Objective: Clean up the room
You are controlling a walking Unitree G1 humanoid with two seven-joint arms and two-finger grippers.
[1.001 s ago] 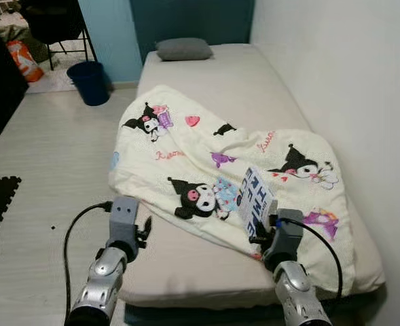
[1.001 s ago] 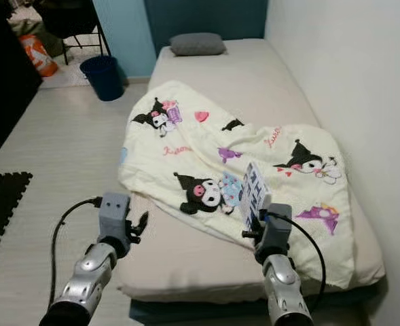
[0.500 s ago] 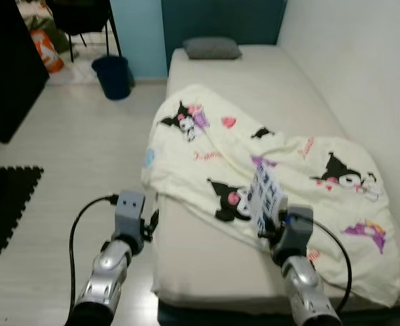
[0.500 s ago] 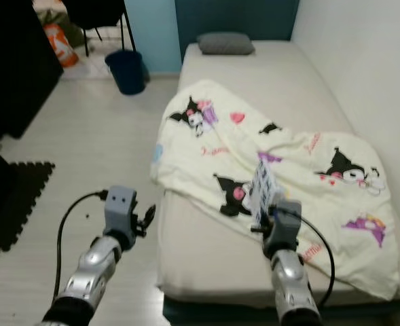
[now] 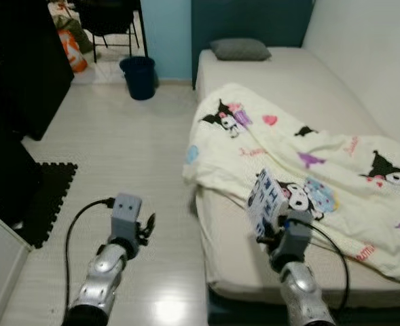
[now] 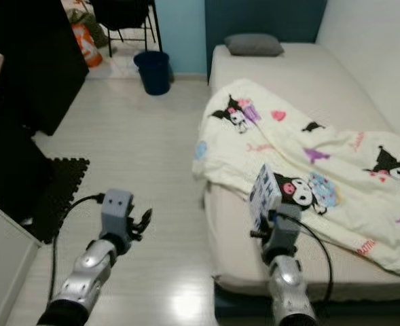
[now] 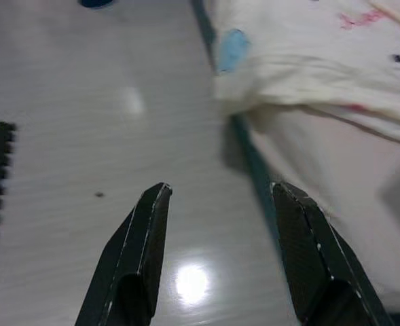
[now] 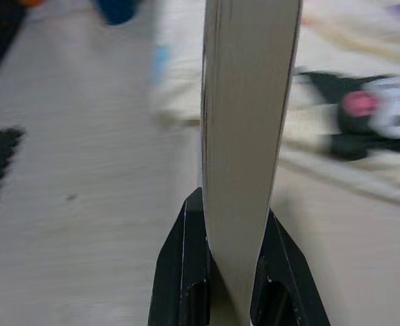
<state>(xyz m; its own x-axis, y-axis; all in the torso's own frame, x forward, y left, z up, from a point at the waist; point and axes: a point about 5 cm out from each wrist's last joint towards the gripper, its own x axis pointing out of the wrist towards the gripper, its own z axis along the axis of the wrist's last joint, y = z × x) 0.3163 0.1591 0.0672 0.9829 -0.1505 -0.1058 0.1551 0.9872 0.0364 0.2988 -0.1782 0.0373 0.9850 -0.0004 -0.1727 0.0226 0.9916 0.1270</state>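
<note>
"What's it got in the right gripper [image 8: 228, 272]?"

"A book [image 5: 265, 202], I'd say, white cover with dark block lettering. The two black fingers are clamped on its lower edge, one on each side, and it stands upright above the wrist, tipped a little. From the wrist camera you see it edge-on, pale pages between the fingers [image 8: 186, 272]. That picture is smeared, so I can't read anything on it."

"And where is that arm?"

"Raised in front of the robot, over the near corner of the bed [image 5: 301, 75], just at the mattress edge. The book sits in front of the cream blanket [image 5: 308, 156] with the black-and-pink cartoon figures, which lies rumpled across the mattress, one corner drooping over the side toward the floor."

"The other arm?"

"The left gripper [image 7: 220, 204] is held out over the pale wood floor [image 5: 111, 142], well to the side of the bed. Its fingers stand apart with nothing between them; through the gap you see floorboards, a glare spot and the hanging blanket corner."

"What else is around?"

"A grey pillow [image 5: 240, 49] at the head of the bed by the dark blue wall. A dark blue bin [image 5: 140, 77] on the floor near that end, next to the legs of a black chair [image 5: 111, 20]. Something orange [image 5: 73, 51] beside it, too small to tell what. A black foam mat [image 5: 47, 200] lies on the floor to the left, against dark furniture."
</note>
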